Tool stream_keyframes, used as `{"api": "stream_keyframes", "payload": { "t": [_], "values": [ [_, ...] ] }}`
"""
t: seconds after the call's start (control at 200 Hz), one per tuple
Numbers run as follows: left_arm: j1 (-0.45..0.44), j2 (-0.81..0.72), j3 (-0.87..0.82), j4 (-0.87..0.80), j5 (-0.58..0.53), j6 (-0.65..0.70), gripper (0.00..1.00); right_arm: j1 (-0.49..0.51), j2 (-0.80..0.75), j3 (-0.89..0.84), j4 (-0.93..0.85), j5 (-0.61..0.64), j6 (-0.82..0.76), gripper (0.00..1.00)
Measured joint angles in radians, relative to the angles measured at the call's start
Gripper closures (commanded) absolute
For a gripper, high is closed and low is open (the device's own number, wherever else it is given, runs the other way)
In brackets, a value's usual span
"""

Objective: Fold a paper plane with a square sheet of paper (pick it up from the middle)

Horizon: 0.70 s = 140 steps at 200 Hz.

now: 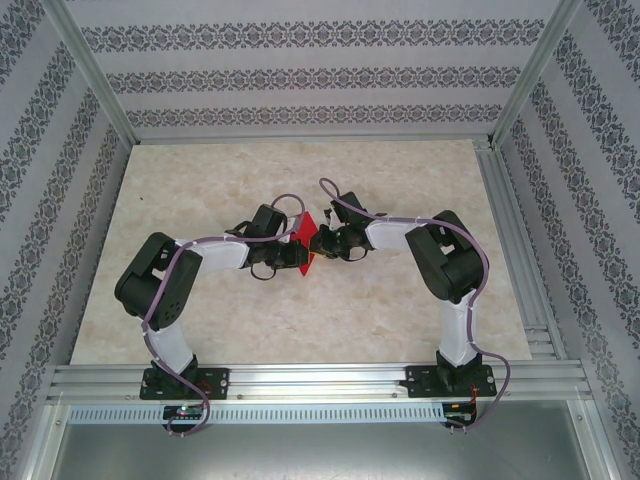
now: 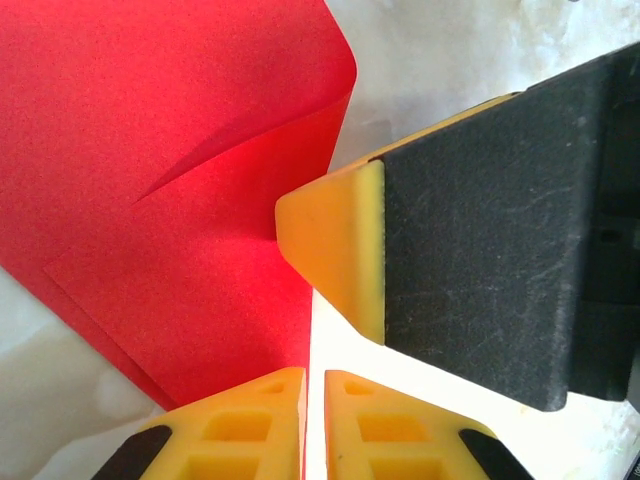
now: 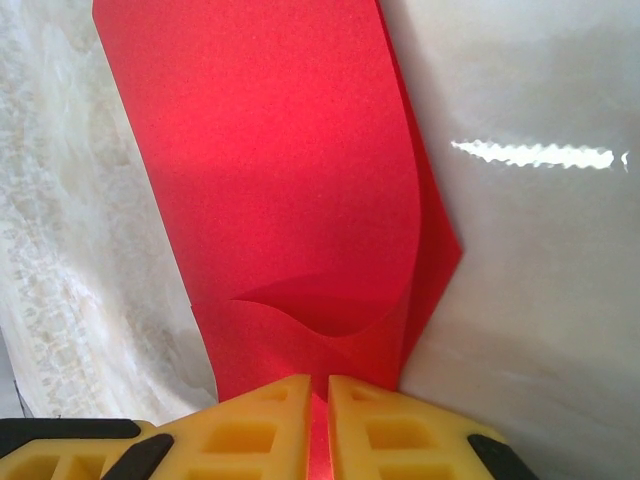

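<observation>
From the top external view, you have the square sheet of paper [image 1: 305,245] at the centre of the frame, lying on the table [image 1: 200,200]. It sits between the left gripper [image 1: 288,257] on its left and the right gripper [image 1: 323,242] on its right. Both tips are against it, so neither arm is nearer. Its long axis runs roughly top to bottom of the frame, across the line joining your two grippers.

From the left wrist view, the left gripper [image 2: 315,425] at the bottom edge has its jaws almost together. The right edge of the sheet [image 2: 170,170] runs down into that slit, so it looks pinched there. The paper spreads to the upper left, with one loose layer curling over. The right gripper's finger [image 2: 335,250] pushes in from the right, its tip touching the paper's edge.

From the right wrist view, the right gripper [image 3: 320,430] is narrow, with red showing in its gap, so it is holding the sheet [image 3: 280,180]. The paper rises straight from the fingers to the top of the frame. A loose flap bulges just above them, so I judge any crease has to flatten that first.
</observation>
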Motion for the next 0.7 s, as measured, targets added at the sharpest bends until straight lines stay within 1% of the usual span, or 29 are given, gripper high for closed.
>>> {"api": "stream_keyframes", "payload": {
  "t": [0.699],
  "values": [
    [-0.014,0.022,-0.023,-0.020,0.012,0.002,0.89,0.000,0.000,0.000,0.004,-0.009,0.000,0.84]
  ]
}}
